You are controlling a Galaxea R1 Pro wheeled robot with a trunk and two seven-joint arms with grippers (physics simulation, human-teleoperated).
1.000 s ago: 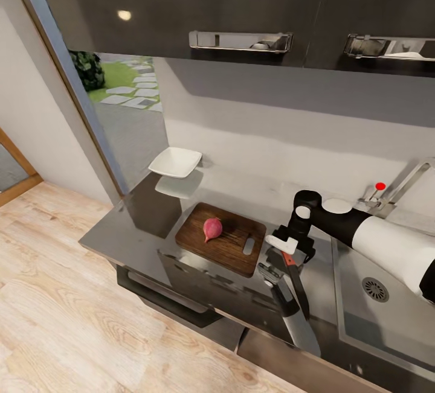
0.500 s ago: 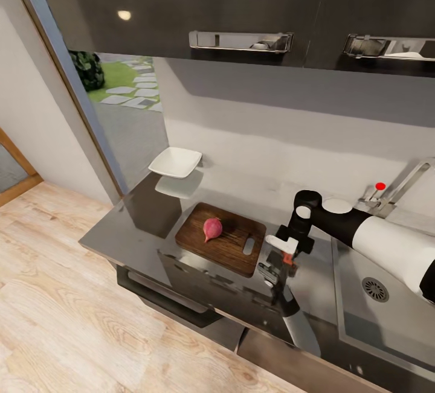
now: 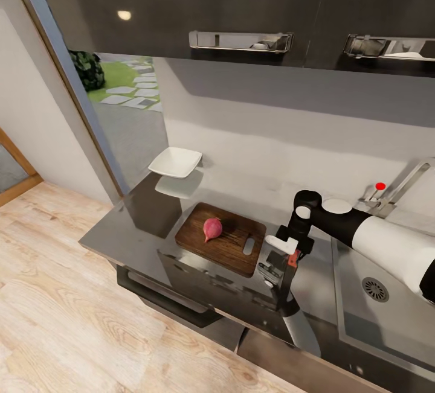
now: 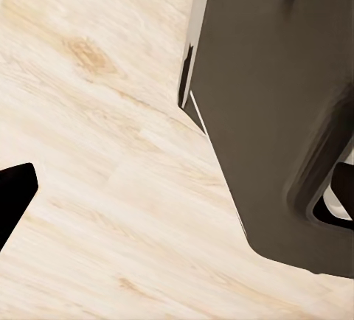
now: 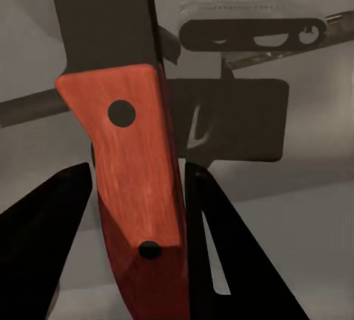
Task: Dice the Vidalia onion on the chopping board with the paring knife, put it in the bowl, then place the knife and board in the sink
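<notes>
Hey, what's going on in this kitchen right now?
A robot is preparing to dice an onion. Its right hand is closed on the red handle of the paring knife, held over the countertop just beside the chopping board. The Vidalia onion sits whole on the board, not yet cut. The white bowl waits empty farther back on the countertop, and the sink lies to the right.

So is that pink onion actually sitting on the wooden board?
Touching. The head view shows the Vidalia onion resting directly on the chopping board, well inside its edges, with no gap or shadow beneath it.
</notes>
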